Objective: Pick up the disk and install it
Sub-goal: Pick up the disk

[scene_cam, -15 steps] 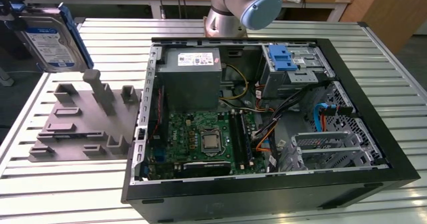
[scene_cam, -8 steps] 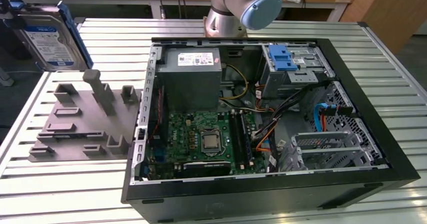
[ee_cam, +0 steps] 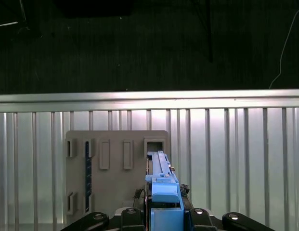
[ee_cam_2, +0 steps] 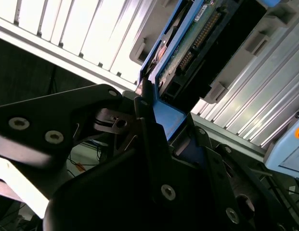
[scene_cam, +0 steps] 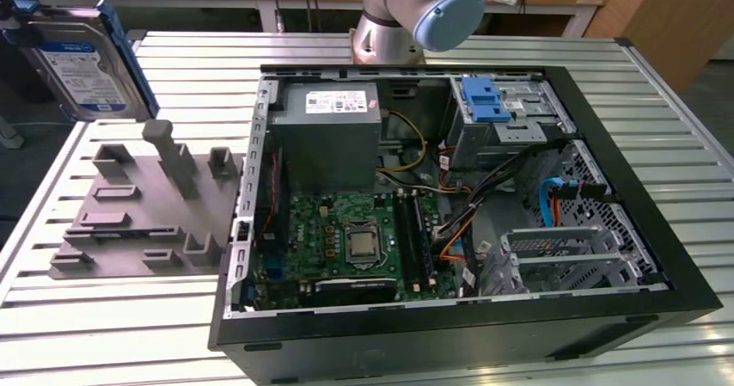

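Disk (scene_cam: 82, 70): we see it held upright at the upper left of the exterior view, label facing us, clear of the table (scene_cam: 115, 326).
Gripper (ee_cam: 163, 216): closed narrowly on the disk's blue rail (the drive is edge-on in the first wrist view).
Grey fixture plate (scene_cam: 137, 205): flat on the table, left of centre, just beside the case.
Computer case (scene_cam: 459, 334): open, centre to right.
Power supply (scene_cam: 327, 132): upper left inside the case.
Motherboard (scene_cam: 344, 240): below it.
Arm base (scene_cam: 413, 12): top centre.
Blue latch (scene_cam: 486, 98): upper right inside the case.
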`<action>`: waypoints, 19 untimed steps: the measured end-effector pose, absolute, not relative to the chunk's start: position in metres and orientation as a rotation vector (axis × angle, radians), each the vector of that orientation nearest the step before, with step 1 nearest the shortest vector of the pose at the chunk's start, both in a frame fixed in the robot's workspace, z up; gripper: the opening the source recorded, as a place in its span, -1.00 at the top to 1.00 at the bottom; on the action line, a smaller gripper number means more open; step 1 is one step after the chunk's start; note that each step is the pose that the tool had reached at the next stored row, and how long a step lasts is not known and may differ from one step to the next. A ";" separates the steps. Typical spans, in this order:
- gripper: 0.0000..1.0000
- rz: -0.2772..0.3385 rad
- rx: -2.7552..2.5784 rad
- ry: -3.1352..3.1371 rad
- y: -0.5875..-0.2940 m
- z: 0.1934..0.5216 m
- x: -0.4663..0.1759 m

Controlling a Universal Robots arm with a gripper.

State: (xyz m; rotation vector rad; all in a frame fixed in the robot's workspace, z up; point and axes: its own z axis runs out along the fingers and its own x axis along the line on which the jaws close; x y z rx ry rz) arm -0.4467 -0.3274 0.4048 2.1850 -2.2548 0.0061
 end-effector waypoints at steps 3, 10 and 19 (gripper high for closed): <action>0.27 0.006 2.185 -2.255 -0.327 0.406 -0.447; 0.27 0.006 2.185 -2.255 -0.327 0.410 -0.447; 0.27 0.006 2.185 -2.255 -0.327 0.414 -0.447</action>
